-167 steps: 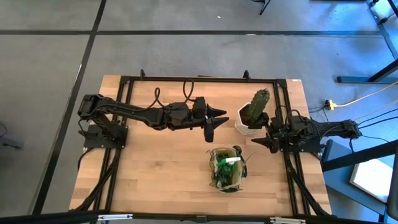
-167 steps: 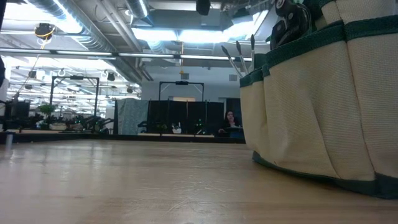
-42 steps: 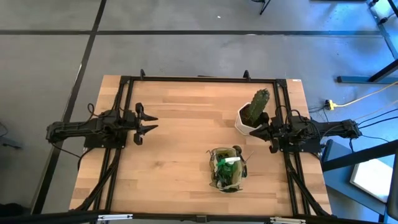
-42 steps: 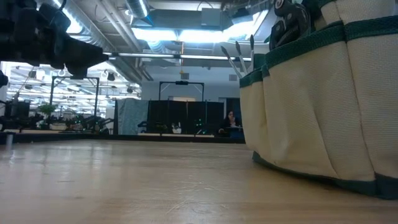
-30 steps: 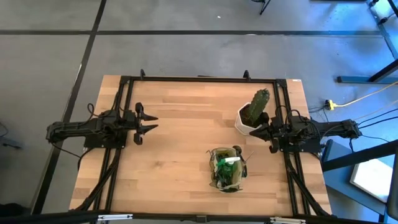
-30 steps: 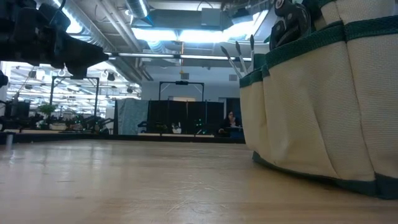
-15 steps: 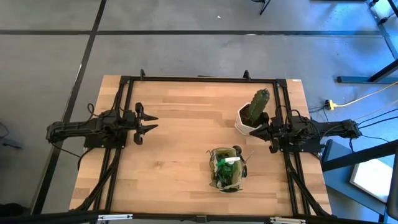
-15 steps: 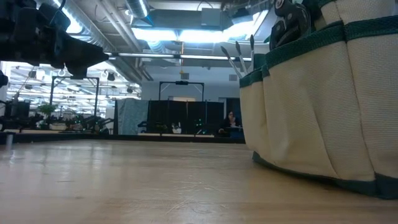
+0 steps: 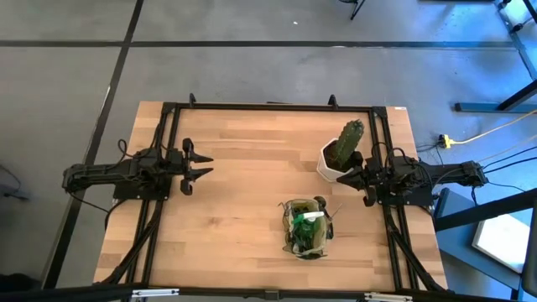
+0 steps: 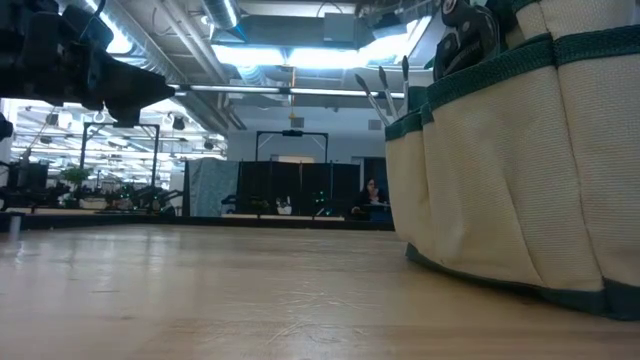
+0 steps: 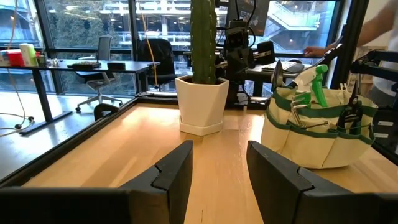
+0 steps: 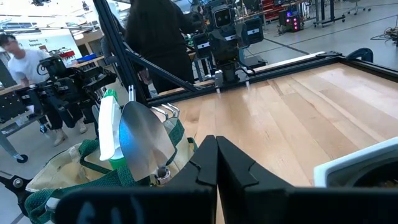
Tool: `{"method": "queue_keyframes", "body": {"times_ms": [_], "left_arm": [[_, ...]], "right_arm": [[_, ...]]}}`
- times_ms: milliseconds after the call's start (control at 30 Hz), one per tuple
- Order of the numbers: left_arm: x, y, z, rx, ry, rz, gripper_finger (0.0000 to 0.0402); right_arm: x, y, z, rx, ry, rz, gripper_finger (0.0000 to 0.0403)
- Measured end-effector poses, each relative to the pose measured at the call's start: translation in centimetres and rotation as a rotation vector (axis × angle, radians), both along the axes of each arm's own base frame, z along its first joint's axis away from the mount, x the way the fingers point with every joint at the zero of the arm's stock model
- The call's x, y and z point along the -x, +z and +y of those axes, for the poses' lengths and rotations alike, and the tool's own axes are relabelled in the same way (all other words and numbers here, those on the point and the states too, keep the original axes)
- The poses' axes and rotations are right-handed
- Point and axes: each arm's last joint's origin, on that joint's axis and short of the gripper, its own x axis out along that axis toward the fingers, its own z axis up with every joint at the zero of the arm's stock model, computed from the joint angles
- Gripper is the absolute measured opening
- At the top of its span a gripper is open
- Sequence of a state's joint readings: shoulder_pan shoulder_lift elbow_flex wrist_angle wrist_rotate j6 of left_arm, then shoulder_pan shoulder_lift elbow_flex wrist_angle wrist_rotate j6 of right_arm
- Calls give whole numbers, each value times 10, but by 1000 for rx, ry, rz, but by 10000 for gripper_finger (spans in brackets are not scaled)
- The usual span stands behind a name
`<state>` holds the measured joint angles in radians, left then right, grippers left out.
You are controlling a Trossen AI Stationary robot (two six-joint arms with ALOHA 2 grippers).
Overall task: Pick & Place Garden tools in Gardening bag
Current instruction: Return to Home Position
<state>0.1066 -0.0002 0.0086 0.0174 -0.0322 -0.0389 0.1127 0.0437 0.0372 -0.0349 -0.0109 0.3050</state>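
Observation:
The gardening bag (image 9: 308,228) stands on its base on the wooden table, toward the near right; the low view shows its khaki wall and green trim (image 10: 530,150). Garden tools stick up out of it: a green spray bottle (image 11: 318,84), a silver trowel (image 12: 144,140) and black shears (image 10: 465,35). My left gripper (image 9: 204,165) is drawn back at the table's left edge, level, open and with nothing in it (image 11: 219,155). My right gripper (image 9: 342,177) is drawn back at the right edge, beside the cactus pot, shut with nothing in it (image 12: 214,140).
A cactus in a white hexagonal pot (image 9: 340,155) stands at the far right, just in front of my right gripper. A black frame (image 9: 268,106) runs around the table. People move in the room beyond (image 12: 18,53). Bare wood (image 9: 243,201) lies between the arms.

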Motion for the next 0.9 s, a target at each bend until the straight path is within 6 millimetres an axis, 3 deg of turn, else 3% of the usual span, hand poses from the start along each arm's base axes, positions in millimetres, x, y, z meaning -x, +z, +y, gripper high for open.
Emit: {"method": "queue_keyframes", "body": {"times_ms": [900], "left_arm": [[0, 0, 0, 0, 0, 0, 145]], "right_arm": [[0, 0, 0, 0, 0, 0, 1]]}}
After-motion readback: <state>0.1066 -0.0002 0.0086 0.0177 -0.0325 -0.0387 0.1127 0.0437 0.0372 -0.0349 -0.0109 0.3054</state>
